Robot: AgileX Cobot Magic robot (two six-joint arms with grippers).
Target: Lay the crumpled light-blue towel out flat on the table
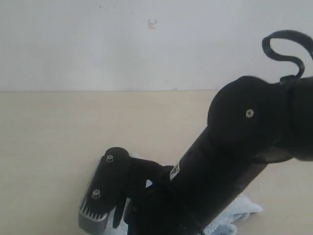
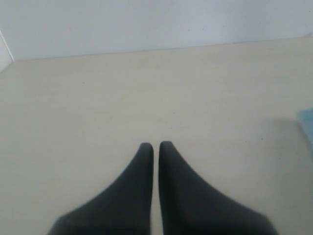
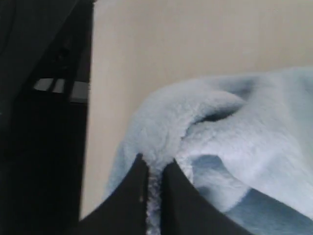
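Jaws first. Right gripper point(image 3: 155, 164): closed tight on a raised ridge of the towel point(image 3: 220, 127), with fluffy pile squeezed into the thin slit between the two dark fingers point(image 3: 186, 205). Left gripper point(image 2: 155, 145): tips side by side with a hairline gap, nothing between them, bare table point(image 2: 98, 98) underneath.

View against view:
- Only the right wrist view shows the pinch. The cloth bunches in soft rolls and folds away from the jaws, crumpled, lying on the beige surface.
- The exterior view hides the grip spot behind a black arm point(image 1: 220, 166). Pale blue scraps show past its lower right side, plus a small bit near the wrist block.
- The left wrist view catches only a blue sliver at the picture's edge, well apart from the left tips.

Towel to jaws: the fold runs straight into the right jaws, with the rest heaped just beyond them. The left jaws are clear of it.

Pose: the arm slants from a bulky joint at upper right in the exterior view down toward the lower middle. A grey finned housing point(image 1: 95, 208) sits low over the table, and a cable loop point(image 1: 283, 49) arches above the joint.
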